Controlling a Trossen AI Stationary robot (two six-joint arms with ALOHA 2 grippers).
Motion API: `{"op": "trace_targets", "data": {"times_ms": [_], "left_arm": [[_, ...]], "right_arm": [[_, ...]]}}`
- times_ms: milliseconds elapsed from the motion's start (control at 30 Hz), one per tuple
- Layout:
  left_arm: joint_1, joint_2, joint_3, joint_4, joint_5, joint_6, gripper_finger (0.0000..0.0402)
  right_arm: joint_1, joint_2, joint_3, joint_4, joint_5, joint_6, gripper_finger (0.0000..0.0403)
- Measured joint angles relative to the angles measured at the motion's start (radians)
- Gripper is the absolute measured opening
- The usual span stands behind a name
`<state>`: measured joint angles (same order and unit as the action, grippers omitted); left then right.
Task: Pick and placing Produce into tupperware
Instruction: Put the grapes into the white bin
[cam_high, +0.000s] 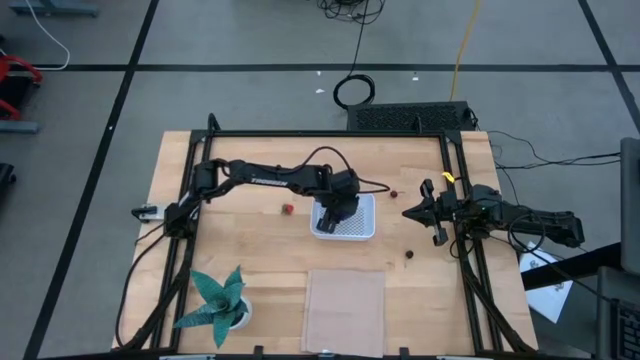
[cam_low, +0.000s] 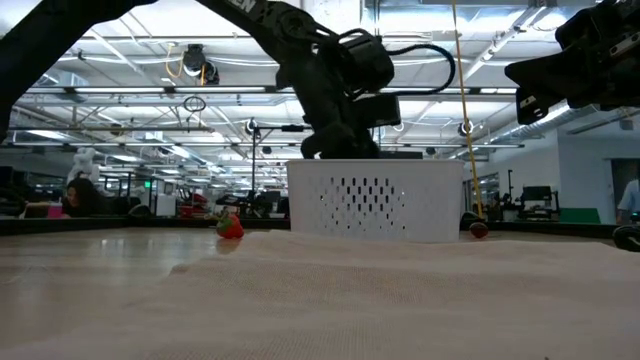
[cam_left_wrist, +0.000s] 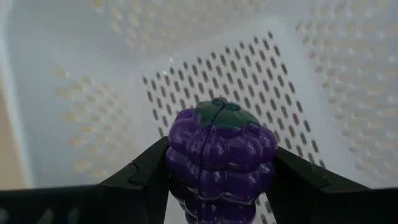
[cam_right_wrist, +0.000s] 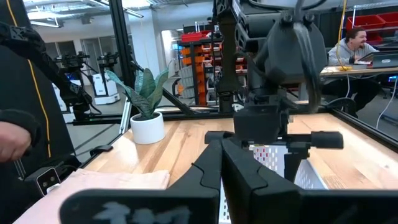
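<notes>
A teal spiky potted plant (cam_high: 217, 300) stands at lower left of the high view; a pinkish cloth (cam_high: 344, 297) lies at bottom centre.

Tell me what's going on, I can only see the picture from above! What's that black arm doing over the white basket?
Observer: The left gripper is holding toy purple grapes between its fingers, right over the white basket's holey bottom.
Operator: Is the basket tall?
Observer: From table level, the basket has upright walls with rows of slots in the side.
Operator: What's the little red thing next to it?
Observer: Seen low down, the red piece looks like a tiny strawberry lying on the table, apart from the basket.
Operator: And the other arm?
Observer: The right gripper waits shut, off to the basket's side.
</notes>
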<state>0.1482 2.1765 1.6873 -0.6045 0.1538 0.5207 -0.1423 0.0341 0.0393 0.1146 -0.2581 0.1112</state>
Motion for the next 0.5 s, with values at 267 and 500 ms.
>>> {"op": "trace_targets", "data": {"times_ms": [267, 500], "left_arm": [[0.000, 0.008, 0.000, 0.004, -0.004, 0.000, 0.0202], [0.000, 0.009, -0.003, 0.004, -0.004, -0.001, 0.0202]], "right_arm": [[0.000, 0.000, 0.000, 0.000, 0.000, 0.000, 0.0000], [0.000, 0.000, 0.000, 0.000, 0.000, 0.000, 0.0000]]}}
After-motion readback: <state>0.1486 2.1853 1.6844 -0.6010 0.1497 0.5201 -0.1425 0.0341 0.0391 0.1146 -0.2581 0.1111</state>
